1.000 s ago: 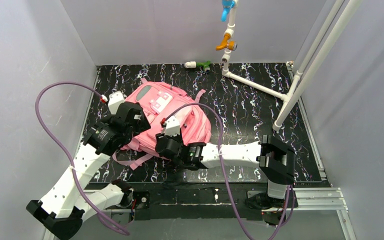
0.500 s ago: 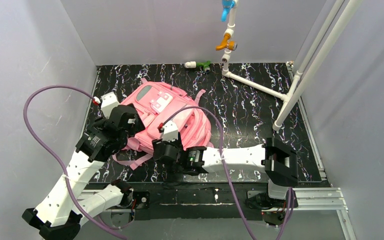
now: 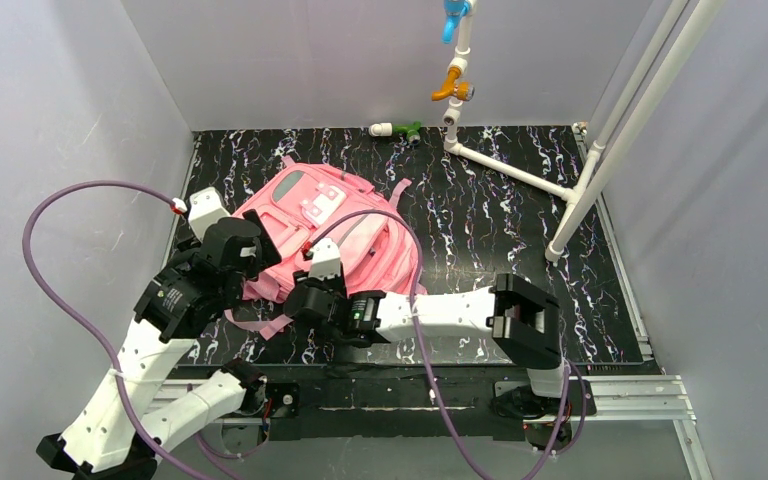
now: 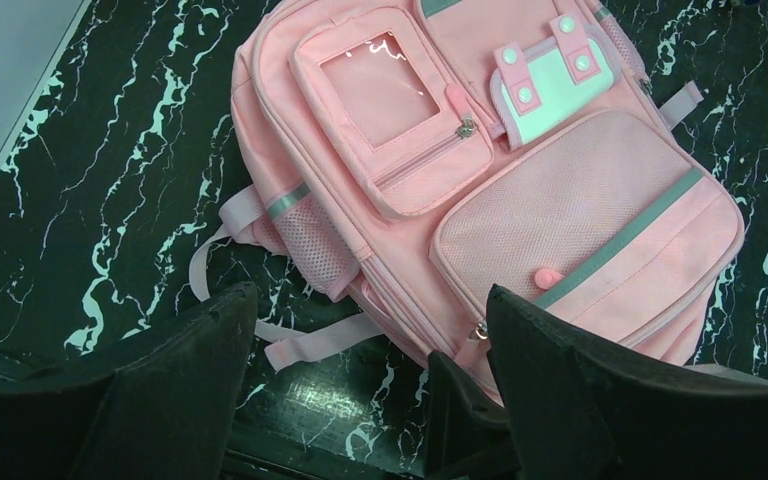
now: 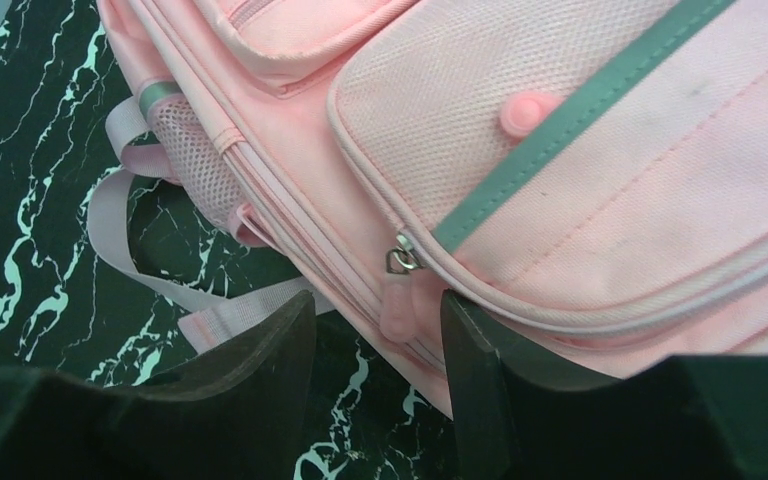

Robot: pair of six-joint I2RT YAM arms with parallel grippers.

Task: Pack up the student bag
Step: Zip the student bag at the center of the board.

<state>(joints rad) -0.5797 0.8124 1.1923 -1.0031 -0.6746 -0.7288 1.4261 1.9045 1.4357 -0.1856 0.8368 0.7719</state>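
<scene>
One student bag is seen from above, flat on the desk. At the left wrist, the left claw is spread wide. At the right wrist, the right claw is parted narrowly around one zip pull.

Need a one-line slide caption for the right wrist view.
Right gripper, jaws apart, framing a pink zipper pull on the student bag.

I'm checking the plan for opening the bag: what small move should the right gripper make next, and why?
Probably ease the right gripper slightly forward and close on the small pink zip pull. Its jaws stand open on either side of that pull, at the edge of the soft bright-pink fabric backpack, whose zips look shut.
</scene>
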